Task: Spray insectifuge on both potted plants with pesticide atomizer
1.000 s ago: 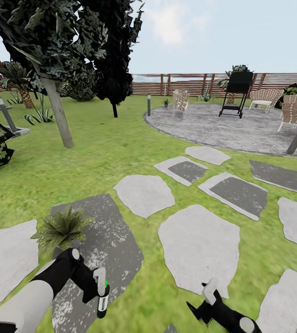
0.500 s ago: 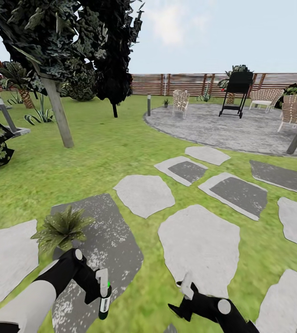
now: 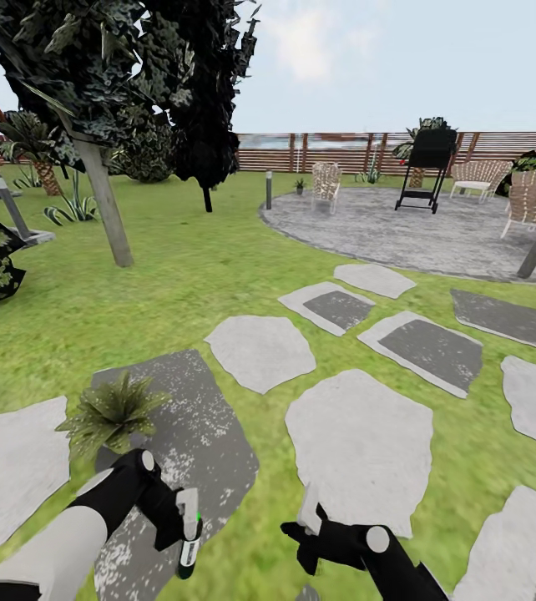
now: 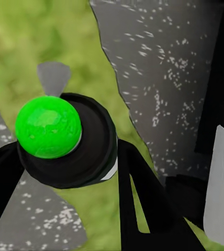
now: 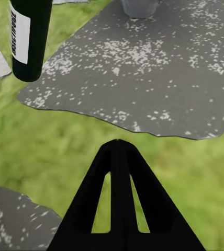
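In the head view my left gripper [image 3: 183,527] hangs low at the left, shut on the pesticide atomizer [image 3: 187,558], whose dark body with a pale label points down. From the left wrist the atomizer [image 4: 65,140] is seen from above, round and dark with a bright green ball on top, between black fingers. A potted plant [image 3: 113,411], a low green rosette, stands just beyond that arm on a dark stepping stone [image 3: 193,434]. My right gripper [image 3: 308,511] is shut and holds nothing, right of the atomizer. The right wrist view shows the atomizer [image 5: 28,36], the plant's pale pot [image 5: 139,6] and the shut fingertips [image 5: 117,144].
Pale and dark stepping stones [image 3: 358,438] cross the lawn towards a round gravel patio [image 3: 418,229] with chairs and a black grill [image 3: 427,167]. A slanted tree trunk [image 3: 105,204] and dark bushes stand at the left. A slatted fence [image 3: 343,150] closes the back.
My right arm has swung left across the lower edge, its gripper now closer to the atomizer. The left gripper with the atomizer has sunk slightly. The camera has not moved.
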